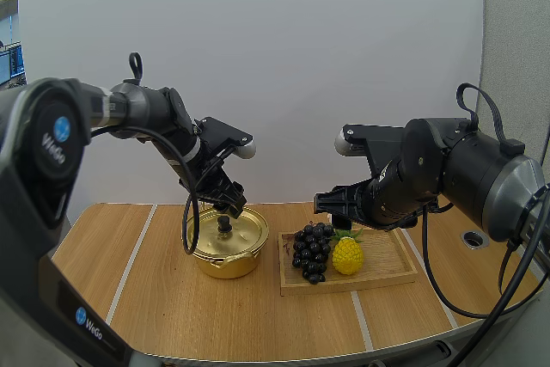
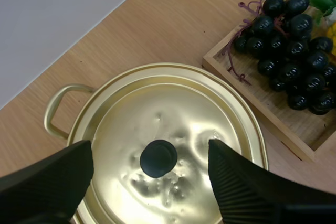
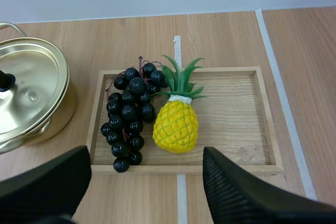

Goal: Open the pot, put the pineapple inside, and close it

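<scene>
Black fingers [image 2: 47,182] of L gripper [image 2: 151,151] wide open, empty, either side of lid knob [image 2: 158,158] on gold pot [image 2: 251,129]. Best centred, lowered straight, then pinched. R gripper [image 3: 147,155] wide open, empty, over tray [image 3: 236,129] edge; pineapple [image 3: 176,124] beyond, on tray by grapes [image 3: 128,116].

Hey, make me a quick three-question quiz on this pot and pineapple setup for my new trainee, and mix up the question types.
1. True or false: the lid is already off the pot.
2. Multiple choice: what lies on the wooden tray next to the pineapple? A) a pack of wet wipes B) grapes C) a spoon
3. Fill in the blank: the left pincer is open above the lid, with one finger on each side of the black ____.

Key: 1 false, the lid sits on the pot; 2 B; 3 knob.
</scene>
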Available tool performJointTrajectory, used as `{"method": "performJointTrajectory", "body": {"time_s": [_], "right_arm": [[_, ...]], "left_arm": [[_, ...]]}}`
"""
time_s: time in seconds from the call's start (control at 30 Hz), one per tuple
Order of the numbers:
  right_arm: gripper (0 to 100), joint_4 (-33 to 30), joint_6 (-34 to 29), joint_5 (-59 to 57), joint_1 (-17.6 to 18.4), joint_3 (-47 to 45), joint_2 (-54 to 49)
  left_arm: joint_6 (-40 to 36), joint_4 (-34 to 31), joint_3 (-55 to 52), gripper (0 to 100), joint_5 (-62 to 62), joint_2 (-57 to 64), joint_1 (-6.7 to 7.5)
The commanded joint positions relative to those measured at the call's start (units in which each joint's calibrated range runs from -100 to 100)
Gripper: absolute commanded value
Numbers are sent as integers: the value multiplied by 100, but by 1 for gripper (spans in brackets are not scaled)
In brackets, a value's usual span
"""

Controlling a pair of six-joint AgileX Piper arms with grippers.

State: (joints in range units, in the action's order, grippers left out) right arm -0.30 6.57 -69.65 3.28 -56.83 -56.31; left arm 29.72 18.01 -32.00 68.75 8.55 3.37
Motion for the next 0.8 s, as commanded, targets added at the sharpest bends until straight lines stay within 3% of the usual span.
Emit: {"method": "performJointTrajectory", "body": {"time_s": [0.0,0.57,0.6,0.73,0.77], "right_arm": [[100,-46,37,109,-25,31,-27],[100,-36,37,104,-25,31,-27],[100,-36,37,104,-25,31,-27],[100,-36,37,104,-25,31,-27],[100,-36,37,104,-25,31,-27]], "left_arm": [[-11,-73,235,100,-111,-592,25],[-11,-73,235,100,160,-927,25],[-11,-73,235,89,207,-927,25],[-11,-73,235,22,396,-927,25],[-11,-73,235,11,459,-927,25]]}}
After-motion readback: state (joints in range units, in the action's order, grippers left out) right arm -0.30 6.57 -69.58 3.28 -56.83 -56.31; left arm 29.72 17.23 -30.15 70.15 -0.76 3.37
